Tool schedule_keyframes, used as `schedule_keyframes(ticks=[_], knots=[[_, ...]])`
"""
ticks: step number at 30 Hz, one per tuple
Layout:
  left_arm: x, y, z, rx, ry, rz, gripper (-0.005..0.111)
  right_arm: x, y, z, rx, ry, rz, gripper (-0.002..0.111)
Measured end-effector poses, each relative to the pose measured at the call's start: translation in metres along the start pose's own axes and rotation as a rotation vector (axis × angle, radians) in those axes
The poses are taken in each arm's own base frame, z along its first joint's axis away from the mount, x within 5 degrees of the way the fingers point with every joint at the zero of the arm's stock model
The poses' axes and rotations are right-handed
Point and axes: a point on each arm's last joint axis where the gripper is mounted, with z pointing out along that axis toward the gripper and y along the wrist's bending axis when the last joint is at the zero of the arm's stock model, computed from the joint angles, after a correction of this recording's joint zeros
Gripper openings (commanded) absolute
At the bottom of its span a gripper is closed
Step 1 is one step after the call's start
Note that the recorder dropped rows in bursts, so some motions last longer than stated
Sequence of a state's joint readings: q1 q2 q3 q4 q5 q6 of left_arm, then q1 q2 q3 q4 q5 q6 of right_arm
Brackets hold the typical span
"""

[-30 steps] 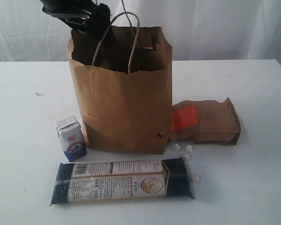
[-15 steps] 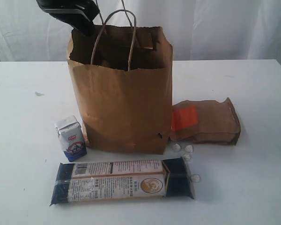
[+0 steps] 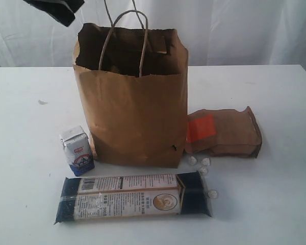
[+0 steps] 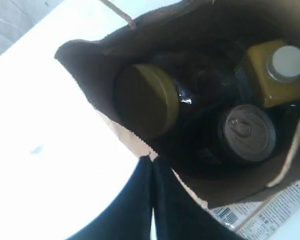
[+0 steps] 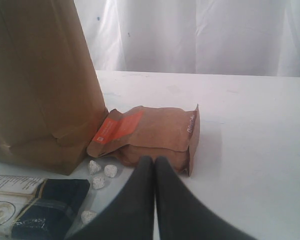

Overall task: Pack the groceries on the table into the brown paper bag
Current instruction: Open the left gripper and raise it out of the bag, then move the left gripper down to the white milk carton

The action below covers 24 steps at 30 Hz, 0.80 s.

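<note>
The brown paper bag [image 3: 131, 99] stands upright mid-table; the left wrist view looks down into the bag [image 4: 80, 60], where a gold-lidded jar [image 4: 146, 100], a metal-topped can [image 4: 247, 132] and a yellow white-capped container [image 4: 272, 70] sit. My left gripper [image 4: 152, 159] is shut and empty above the bag's rim; its arm [image 3: 53, 7] shows at the top left. On the table [image 3: 275, 204] lie the blue-white carton [image 3: 77, 150], noodle pack [image 3: 134, 197], orange-labelled pouch [image 3: 223, 132] and candies [image 3: 200, 162]. My right gripper [image 5: 154, 160] is shut, above the table, well back from the pouch [image 5: 150, 132].
A white curtain hangs behind the table. The bag's cord handles [image 3: 123, 38] stand up over its mouth. The candies [image 5: 101, 172] lie between the bag's corner, the pouch and the noodle pack's end [image 5: 37, 207].
My left arm has risen out of the bag's mouth and moved up and to the left, nearly leaving the exterior view. Nothing on the table has moved.
</note>
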<state>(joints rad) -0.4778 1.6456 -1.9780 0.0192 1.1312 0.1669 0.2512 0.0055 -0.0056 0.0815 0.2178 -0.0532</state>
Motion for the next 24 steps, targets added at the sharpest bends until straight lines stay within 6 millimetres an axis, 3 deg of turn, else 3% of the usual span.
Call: schedule_keyframes(ticks=[5, 7, 12, 17, 24], knots=[[0.014, -0.008, -0.063, -0.037, -0.124, -0.022, 0.000, 0.000, 0.000, 0.000, 0.000, 0.000, 0.000, 0.000], [0.028, -0.013, -0.077, -0.041, -0.129, -0.023, 0.000, 0.000, 0.000, 0.000, 0.000, 0.000, 0.000, 0.000], [0.070, -0.025, -0.092, -0.045, -0.089, -0.022, 0.000, 0.000, 0.000, 0.000, 0.000, 0.000, 0.000, 0.000], [0.130, -0.043, -0.086, -0.038, -0.059, -0.094, 0.000, 0.000, 0.000, 0.000, 0.000, 0.000, 0.002, 0.000], [0.181, -0.061, -0.052, 0.000, -0.092, -0.174, 0.000, 0.000, 0.000, 0.000, 0.000, 0.000, 0.002, 0.000]])
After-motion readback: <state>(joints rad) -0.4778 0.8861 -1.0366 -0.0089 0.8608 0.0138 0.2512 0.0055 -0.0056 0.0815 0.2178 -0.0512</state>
